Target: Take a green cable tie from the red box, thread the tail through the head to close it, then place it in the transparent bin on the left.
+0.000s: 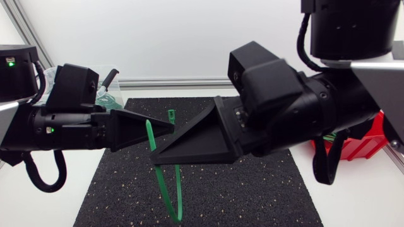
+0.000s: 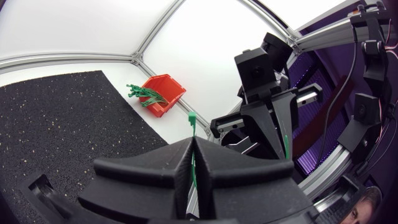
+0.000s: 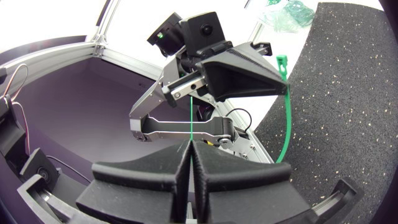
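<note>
So at this point both arms were up over the black speckled mat (image 1: 252, 189) with the green cable tie (image 1: 163, 183) strung between them. The left gripper (image 1: 169, 128) had its wedge fingers pressed together on the strap just below the tie's head (image 1: 171, 115), which poked up above the fingertips. The right gripper (image 1: 153, 154) sat just right of it, tips nearly meeting the left one's. In its own wrist view its fingers were squeezed together too, with a thin green strand coming out from between them, so I'd say it was pinching the tail end. The rest of the strap hung down in a long loop below both grippers, over the mat's near half.

Handling-wise, my read is that this thing weighs basically nothing and is springy nylon. It bends easily into a loop but wants to straighten, and the smooth strap could slip or twist in those broad matte fingers. Pinching close to the head on one side and close to the tail tip on the other looks like the right call, since a long free tail would just flop around when aiming for that tiny slot.

The red box (image 2: 168, 99), hard plastic with an open sloped front, sat off to the right with more green ties sticking out. The transparent bin (image 3: 268, 17) was far left beside the mat, with some green ties already in it.
</note>
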{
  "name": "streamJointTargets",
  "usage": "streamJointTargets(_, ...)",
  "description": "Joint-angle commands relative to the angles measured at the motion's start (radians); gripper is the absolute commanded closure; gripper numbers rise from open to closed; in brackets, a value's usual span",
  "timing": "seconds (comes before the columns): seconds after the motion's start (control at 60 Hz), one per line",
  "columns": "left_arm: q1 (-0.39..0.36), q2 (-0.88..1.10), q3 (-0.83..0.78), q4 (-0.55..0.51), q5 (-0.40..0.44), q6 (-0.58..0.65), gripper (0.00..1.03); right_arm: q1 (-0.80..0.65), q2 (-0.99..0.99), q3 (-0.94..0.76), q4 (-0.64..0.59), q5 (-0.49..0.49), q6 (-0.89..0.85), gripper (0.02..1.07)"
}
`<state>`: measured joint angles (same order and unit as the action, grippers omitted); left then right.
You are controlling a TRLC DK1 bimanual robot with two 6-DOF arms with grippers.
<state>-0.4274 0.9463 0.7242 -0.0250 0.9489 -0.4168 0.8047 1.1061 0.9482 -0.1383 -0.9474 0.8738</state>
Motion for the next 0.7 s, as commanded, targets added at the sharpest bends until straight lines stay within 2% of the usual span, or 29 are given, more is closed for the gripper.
streamJointTargets(0.0, -0.047, -0.032, 0.012, 0.007, -0.029, -0.008, 0.99, -0.012, -0.04, 0.026, 0.002, -0.019, 0.079, 1.01)
streamJointTargets(0.25, -0.099, -0.053, 0.067, -0.003, -0.093, -0.017, 0.99, -0.041, -0.075, 0.058, 0.005, -0.06, 0.195, 1.01)
streamJointTargets(0.317, -0.119, -0.067, 0.072, -0.003, -0.127, -0.017, 0.99, -0.067, -0.074, 0.069, 0.003, -0.091, 0.228, 1.01)
streamJointTargets(0.467, -0.175, -0.092, 0.066, -0.003, -0.196, -0.017, 0.99, -0.075, -0.074, 0.081, -0.035, -0.093, 0.264, 1.01)
streamJointTargets(0.683, -0.185, -0.107, 0.043, -0.001, -0.214, -0.017, 0.99, -0.081, -0.071, 0.067, -0.069, -0.09, 0.329, 1.01)
